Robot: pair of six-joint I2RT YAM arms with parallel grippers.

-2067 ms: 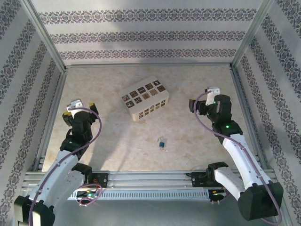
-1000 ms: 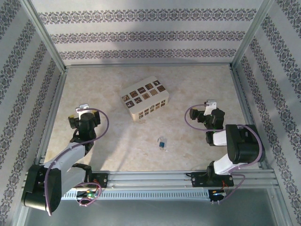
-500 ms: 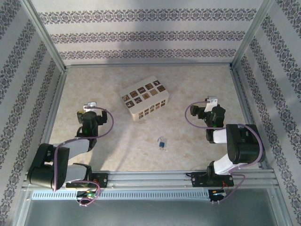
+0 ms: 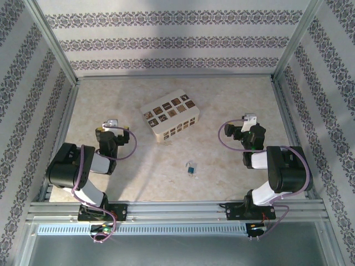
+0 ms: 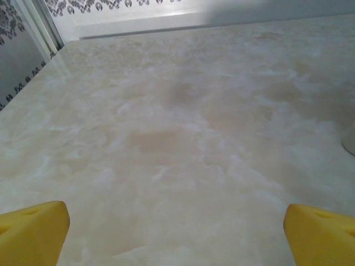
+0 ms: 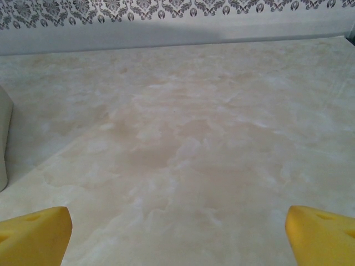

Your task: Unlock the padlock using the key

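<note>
While top view catches padlock (image 4: 191, 168), wrist views face tabletop (image 5: 177, 111) — left hand (image 5: 177, 235), right hand (image 6: 177, 235) splayed, empty.

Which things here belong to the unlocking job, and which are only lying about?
For the job: small blue-and-silver item, probably the padlock (key too small to tell); left gripper, open; right gripper, open.
Lying about: white grid box.

You've got a smooth table (image 4: 233, 100), marble-patterned, with a soft sheen. The pads (image 5: 33, 227) look like matt yellow plastic. The box (image 4: 170, 116) looks like matt cream plastic; the frame (image 4: 183, 208) is dull grey metal.
</note>
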